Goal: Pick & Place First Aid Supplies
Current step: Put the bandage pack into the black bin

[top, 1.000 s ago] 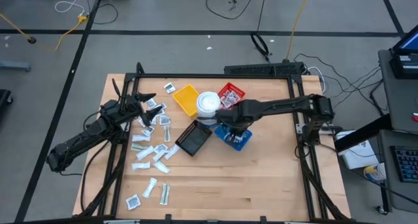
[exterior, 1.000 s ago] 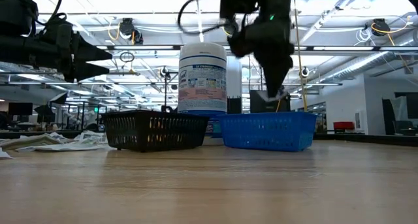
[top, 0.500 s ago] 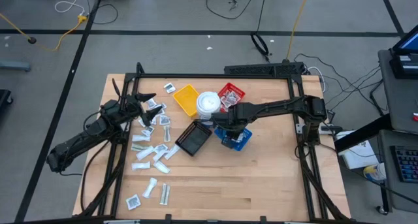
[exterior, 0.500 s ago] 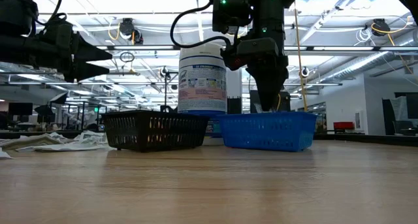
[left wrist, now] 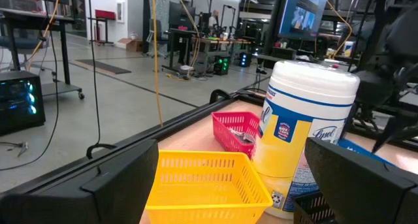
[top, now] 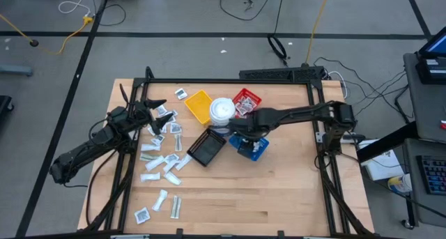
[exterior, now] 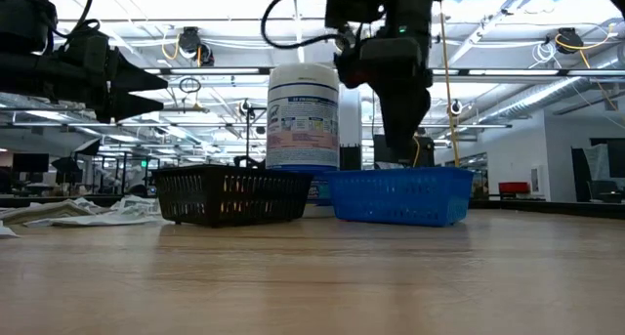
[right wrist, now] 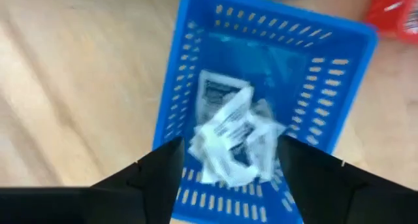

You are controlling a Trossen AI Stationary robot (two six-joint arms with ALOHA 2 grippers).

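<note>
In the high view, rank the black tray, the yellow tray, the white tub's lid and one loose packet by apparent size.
1. Black tray.
2. Yellow tray.
3. White tub's lid.
4. Loose packet, smallest.

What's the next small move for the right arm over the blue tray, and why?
Probably lift the right gripper straight up, clear of the blue tray. Its fingers stand apart in the right wrist view with nothing between them, and white packets lie on the tray floor below, so the drop looks done. More packets wait on the table near the left gripper, which hovers open.
</note>
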